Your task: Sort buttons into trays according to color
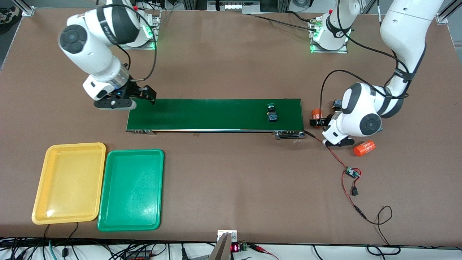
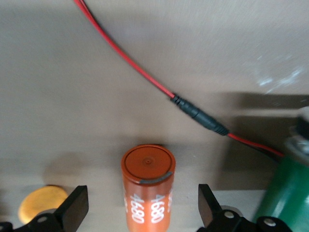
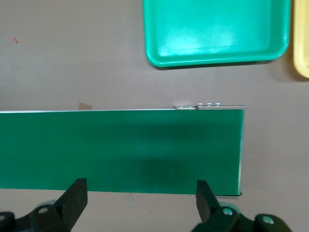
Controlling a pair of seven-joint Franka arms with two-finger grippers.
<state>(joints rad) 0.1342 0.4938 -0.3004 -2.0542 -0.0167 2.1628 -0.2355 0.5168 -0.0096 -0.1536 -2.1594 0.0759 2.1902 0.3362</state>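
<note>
The left gripper (image 2: 140, 212) hangs low beside the conveyor belt (image 1: 216, 114), at the left arm's end, fingers (image 2: 72, 209) wide around an orange cylinder (image 2: 147, 191), which is no button. Closing here would likely lift the wrong thing. The right gripper (image 3: 140, 210) moves with fingers wide over the belt's other end.

Counted: one green-capped button (image 1: 271, 112) on the belt, one yellow cap (image 2: 42, 202) near the cylinder, two orange cylinders, and one yellow tray (image 1: 69, 182) beside one green tray (image 1: 131, 190), both empty, nearer the front camera than the belt.
</note>
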